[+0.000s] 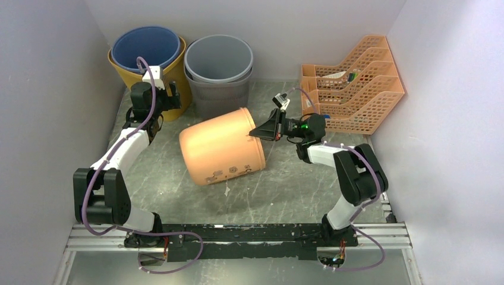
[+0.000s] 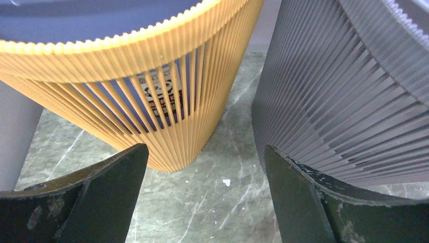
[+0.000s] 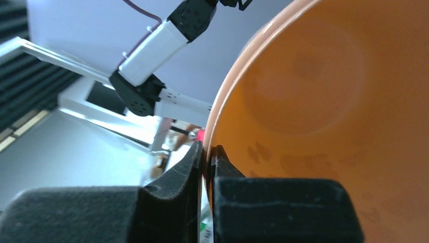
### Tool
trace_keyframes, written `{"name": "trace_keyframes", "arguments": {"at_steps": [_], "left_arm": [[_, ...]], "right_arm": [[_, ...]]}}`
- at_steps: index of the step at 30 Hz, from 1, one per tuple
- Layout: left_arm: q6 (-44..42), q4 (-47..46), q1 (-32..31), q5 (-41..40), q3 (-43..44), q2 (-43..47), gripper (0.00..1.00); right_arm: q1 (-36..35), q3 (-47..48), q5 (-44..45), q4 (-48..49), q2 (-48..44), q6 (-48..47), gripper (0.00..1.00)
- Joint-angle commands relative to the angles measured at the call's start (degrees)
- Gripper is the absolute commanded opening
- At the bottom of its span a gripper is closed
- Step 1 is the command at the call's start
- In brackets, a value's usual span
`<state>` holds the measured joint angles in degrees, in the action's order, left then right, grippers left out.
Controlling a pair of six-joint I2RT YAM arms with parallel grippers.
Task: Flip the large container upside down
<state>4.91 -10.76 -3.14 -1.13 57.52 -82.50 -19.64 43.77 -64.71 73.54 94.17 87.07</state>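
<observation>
1. The large orange container (image 1: 221,153) lies on its side in the middle of the marbled table (image 1: 285,190). Its closed base points left and its open mouth points right.
2. The right gripper (image 3: 207,149) is pinched on the container's rim, with one finger outside the wall and one inside. The right wrist view shows the wall squeezed between the pads.
3. The left gripper (image 2: 202,149) is spread wide and holds nothing. It sits well above the table at the rear left, facing the gap between two sets of bins.
4. A yellow slatted bin (image 1: 175,74) stands at the rear left, with a blue bin (image 1: 145,47) nested inside it. It is near the container's base end.
5. Grey slatted bins (image 1: 219,59), stacked, stand directly behind the container and close to its upper side.
6. Orange mesh file racks (image 1: 356,83) stand at the rear right, near the right wrist.
7. A label (image 2: 162,98) on the blue bin shows through the yellow slats. Its print cannot be read.
8. There are small marks (image 1: 229,173) on the container's wall facing the arms. They are too small to read.
</observation>
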Motion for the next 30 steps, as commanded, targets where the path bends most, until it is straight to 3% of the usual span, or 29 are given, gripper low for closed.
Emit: {"name": "trace_keyframes", "arguments": {"at_steps": [1, 19, 30], "left_arm": [[-0.96, -0.15, 0.15, -1.63, 3.27, 1.57, 0.97], [-1.58, 0.13, 0.15, -2.49, 5.27, 0.70, 0.96], [-1.97, 0.29, 0.15, -3.32, 5.48, 0.16, 0.96]], "right_arm": [[-0.84, -1.15, 2.73, 30.82, 2.50, 18.20, 0.00], [-5.91, 4.76, 2.72, 30.96, 18.99, 14.65, 0.01], [3.38, -3.64, -3.84, 30.96, 20.34, 14.13, 0.09]]}}
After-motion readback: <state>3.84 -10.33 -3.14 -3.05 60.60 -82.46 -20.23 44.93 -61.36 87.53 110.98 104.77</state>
